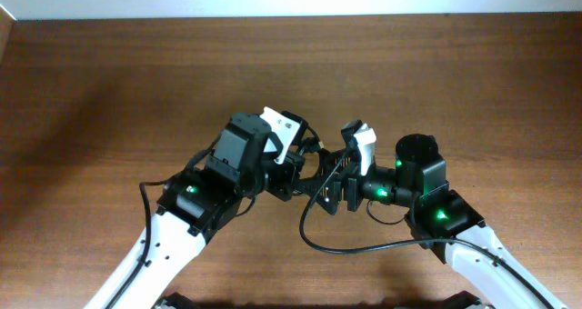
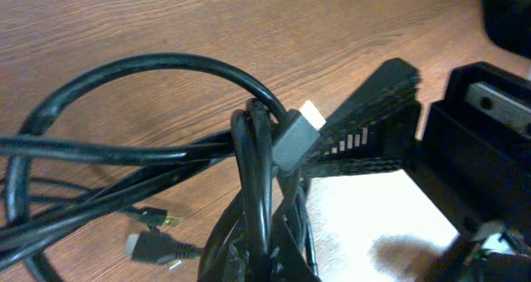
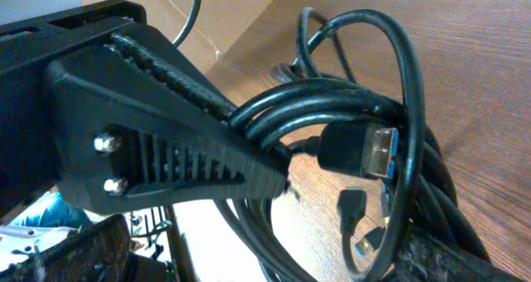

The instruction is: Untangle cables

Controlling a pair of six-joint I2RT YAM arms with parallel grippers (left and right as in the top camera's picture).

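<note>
The black cables [image 1: 316,166] hang as one tangled bundle between my two grippers above the middle of the table. My left gripper [image 1: 289,168] is shut on the bundle; in the left wrist view [image 2: 265,261] the cords [image 2: 166,66] run up out of its jaws, with a grey plug [image 2: 294,137] on top. My right gripper [image 1: 339,186] is open, its fingers wide apart in the right wrist view [image 3: 261,259], with the coils [image 3: 348,99] passing between them. A blue-tipped USB plug [image 3: 369,149] sticks out of the bundle. Two small plugs [image 2: 153,249] dangle near the table.
The wooden table [image 1: 91,91] runs to a pale wall at the back. A black wire [image 1: 364,250] loops over the table from the right gripper toward the right arm's base. The left gripper's ribbed finger [image 3: 166,158] fills the left of the right wrist view.
</note>
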